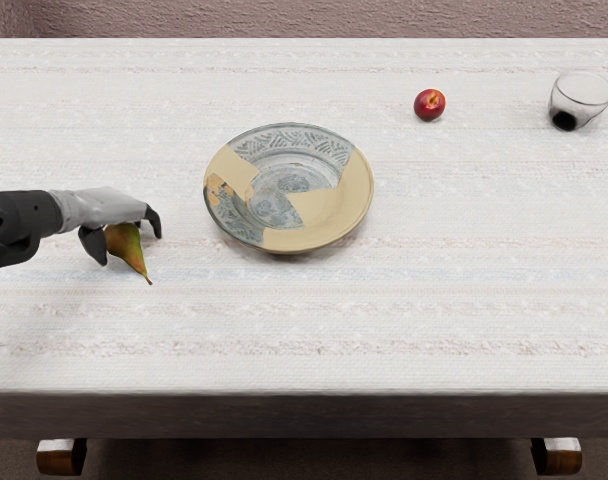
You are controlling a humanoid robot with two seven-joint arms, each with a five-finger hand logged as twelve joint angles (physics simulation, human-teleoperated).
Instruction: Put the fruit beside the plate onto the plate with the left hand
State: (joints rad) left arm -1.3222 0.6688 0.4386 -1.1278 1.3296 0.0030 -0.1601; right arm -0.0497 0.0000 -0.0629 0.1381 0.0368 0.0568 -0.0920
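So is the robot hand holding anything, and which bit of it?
No. The left robot hand is open around the long yellow-green fruit's upper end; the pointed tip pokes out below.

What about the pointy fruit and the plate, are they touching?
Apart. The head view shows bare table between the pointy fruit and the plate.
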